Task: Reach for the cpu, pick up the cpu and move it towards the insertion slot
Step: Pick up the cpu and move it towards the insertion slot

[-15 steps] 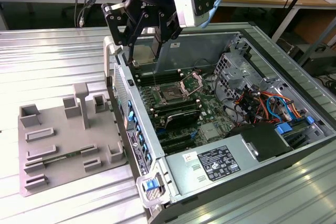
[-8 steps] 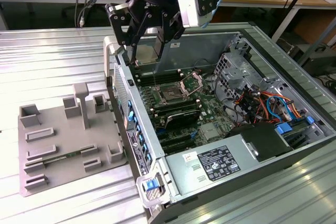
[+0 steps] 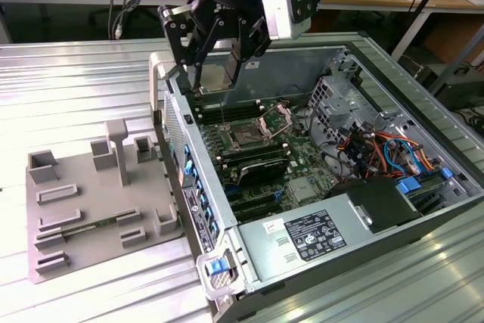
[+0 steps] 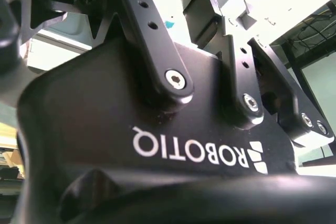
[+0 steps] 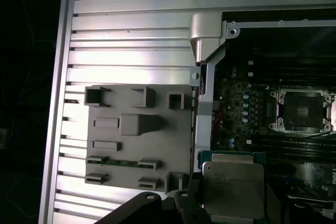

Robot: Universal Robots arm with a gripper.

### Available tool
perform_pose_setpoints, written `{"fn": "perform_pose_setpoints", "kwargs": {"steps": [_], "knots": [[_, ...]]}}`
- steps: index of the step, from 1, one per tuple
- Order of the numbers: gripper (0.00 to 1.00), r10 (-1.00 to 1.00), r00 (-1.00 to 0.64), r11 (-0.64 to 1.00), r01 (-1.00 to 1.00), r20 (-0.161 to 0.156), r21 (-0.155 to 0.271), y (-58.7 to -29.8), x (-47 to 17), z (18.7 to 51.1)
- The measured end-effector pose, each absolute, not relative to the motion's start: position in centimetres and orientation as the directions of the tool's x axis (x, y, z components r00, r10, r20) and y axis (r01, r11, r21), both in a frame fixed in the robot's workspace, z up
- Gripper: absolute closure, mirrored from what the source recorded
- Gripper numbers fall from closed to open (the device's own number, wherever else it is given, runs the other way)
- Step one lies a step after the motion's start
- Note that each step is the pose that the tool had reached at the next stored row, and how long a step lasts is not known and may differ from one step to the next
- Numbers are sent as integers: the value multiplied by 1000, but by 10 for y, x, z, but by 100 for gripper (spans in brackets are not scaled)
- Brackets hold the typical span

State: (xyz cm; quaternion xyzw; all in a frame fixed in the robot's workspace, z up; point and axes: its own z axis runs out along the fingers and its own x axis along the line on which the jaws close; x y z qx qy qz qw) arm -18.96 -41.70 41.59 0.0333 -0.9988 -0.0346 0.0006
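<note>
In my exterior view the jaws sit in the upper middle of the frame. They are pinching the cpu (image 3: 215, 73) by its opposite edges, with one black finger (image 3: 179, 47) on either side. The chip hangs in the air over the upper-left end of the open computer case (image 3: 302, 58) and touches nothing but the jaws.

The insertion slot (image 3: 246, 136) lies lower, near the centre of the frame, on the green board inside the case. Its dark centre is bare, and its metal bracket (image 3: 277, 119) stands tilted up just to the exterior view's right of it. The cpu is up and to the left of the slot in that picture, apart from it. Long black memory slots (image 3: 257, 166) run just below the slot.

In the first wrist view the chip's whitish, shiny top faces my camera, with a thin green rim showing along one side and a dark finger against its edge. The slot sits farther off on the board.

A grey tray (image 3: 98, 202) lies on the ribbed metal desk (image 3: 76, 81) in the lower left of the exterior frame, just beside the case. The second wrist view gives me the jaws' black housing with its links and bolts up close.
</note>
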Motion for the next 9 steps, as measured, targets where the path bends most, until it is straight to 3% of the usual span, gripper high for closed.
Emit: {"fn": "perform_pose_setpoints", "kwargs": {"steps": [9], "knots": [[45, -67, -998, 995, -66, -1, 69, -417, -181, 415]]}}
